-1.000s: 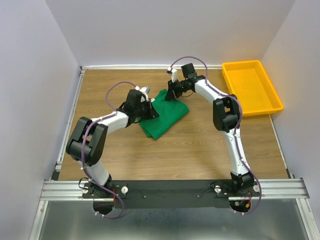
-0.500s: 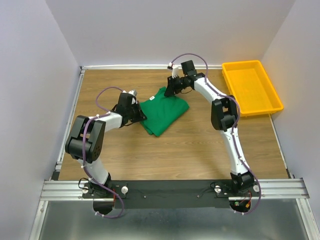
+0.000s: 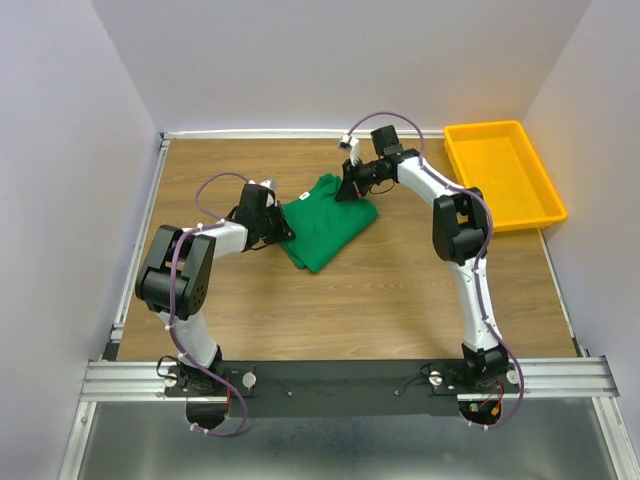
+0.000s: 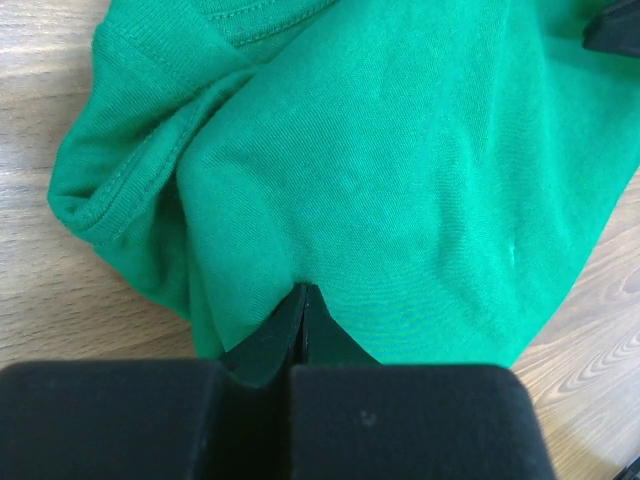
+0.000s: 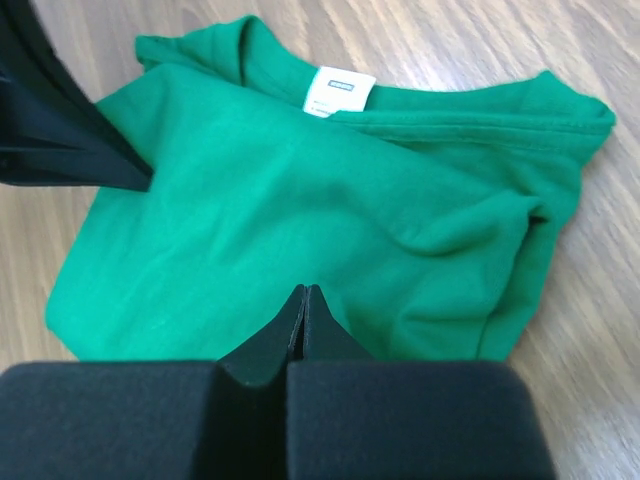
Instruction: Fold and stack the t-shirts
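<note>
One green t-shirt (image 3: 325, 225) lies partly folded and rumpled on the wooden table, left of centre. My left gripper (image 3: 283, 222) is at its left edge, with jaws shut on a pinch of the fabric (image 4: 303, 290). My right gripper (image 3: 347, 192) is at the shirt's far right corner, also shut, just above the cloth (image 5: 305, 292). The shirt (image 5: 300, 200) shows its white neck label (image 5: 338, 92) facing up. The left gripper's fingers (image 5: 70, 150) show at the left of the right wrist view. No other shirt is in view.
An empty yellow tray (image 3: 500, 127) stands at the back right corner. White walls close the table at the back and both sides. Bare wood surrounds the shirt.
The left gripper has drawn back to the left. The right gripper has shifted slightly right and nearer at the shirt's far corner.
</note>
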`<action>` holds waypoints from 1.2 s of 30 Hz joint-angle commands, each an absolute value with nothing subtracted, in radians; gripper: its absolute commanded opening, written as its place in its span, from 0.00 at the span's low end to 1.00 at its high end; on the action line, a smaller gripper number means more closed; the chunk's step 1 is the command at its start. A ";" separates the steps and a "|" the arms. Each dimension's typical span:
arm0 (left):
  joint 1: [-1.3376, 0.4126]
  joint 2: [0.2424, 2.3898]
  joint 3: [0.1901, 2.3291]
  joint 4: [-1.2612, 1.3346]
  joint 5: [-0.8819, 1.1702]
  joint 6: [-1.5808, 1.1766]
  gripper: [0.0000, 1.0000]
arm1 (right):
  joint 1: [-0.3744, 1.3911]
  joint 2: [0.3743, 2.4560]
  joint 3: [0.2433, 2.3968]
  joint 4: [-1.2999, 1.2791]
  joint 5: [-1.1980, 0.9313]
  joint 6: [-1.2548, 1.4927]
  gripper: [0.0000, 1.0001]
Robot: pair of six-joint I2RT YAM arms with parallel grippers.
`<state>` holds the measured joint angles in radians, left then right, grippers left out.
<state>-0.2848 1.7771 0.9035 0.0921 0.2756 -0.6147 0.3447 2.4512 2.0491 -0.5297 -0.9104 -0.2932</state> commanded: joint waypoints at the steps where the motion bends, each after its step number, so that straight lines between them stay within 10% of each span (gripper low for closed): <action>1: -0.281 1.789 0.914 0.078 0.242 -0.595 0.00 | 0.345 2.485 2.118 -0.560 -0.787 -0.275 0.01; 27: -0.281 1.819 0.893 0.078 0.276 -0.564 0.00 | 0.347 2.715 2.388 -0.318 -0.694 0.216 0.03; 36: -0.281 1.813 0.884 0.078 0.256 -0.569 0.00 | 0.331 2.712 2.344 -0.204 -0.532 0.534 0.33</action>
